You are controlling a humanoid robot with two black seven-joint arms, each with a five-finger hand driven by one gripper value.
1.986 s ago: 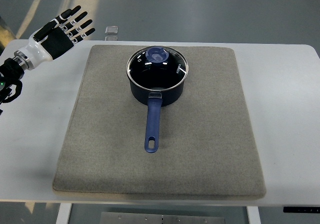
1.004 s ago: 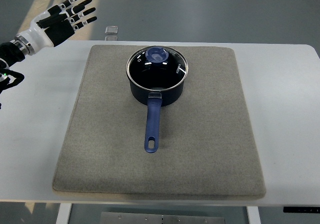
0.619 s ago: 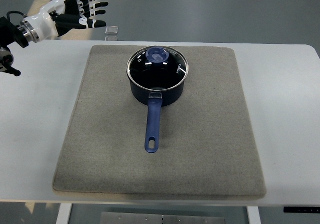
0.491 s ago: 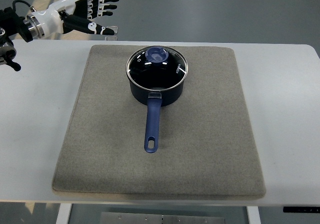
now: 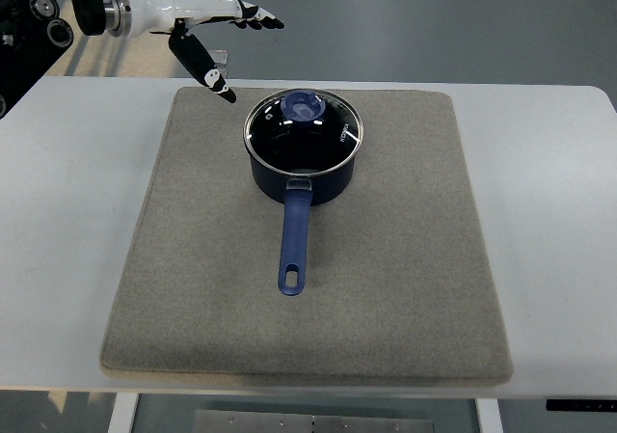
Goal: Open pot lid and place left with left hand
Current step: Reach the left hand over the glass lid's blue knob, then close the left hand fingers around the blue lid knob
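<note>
A dark blue saucepan (image 5: 304, 168) stands on the grey mat (image 5: 193, 259), its long blue handle (image 5: 294, 245) pointing toward me. A glass lid (image 5: 304, 129) with a blue knob (image 5: 307, 109) covers it. My left hand (image 5: 227, 42) hovers above the mat's far left corner, up and to the left of the lid. Its fingers (image 5: 253, 15) are spread and reach rightward, the thumb (image 5: 204, 67) hangs down, and nothing is held. The hand does not touch the lid. The right arm does not show.
The mat lies on a white table (image 5: 67, 211). A small clear object (image 5: 218, 62) sits at the table's far edge, just under my left hand. Bare mat stretches left and right of the saucepan.
My left hand has swung up and to the right from the table's left edge, turning over, and now reaches toward the lid. The saucepan and lid have not moved.
</note>
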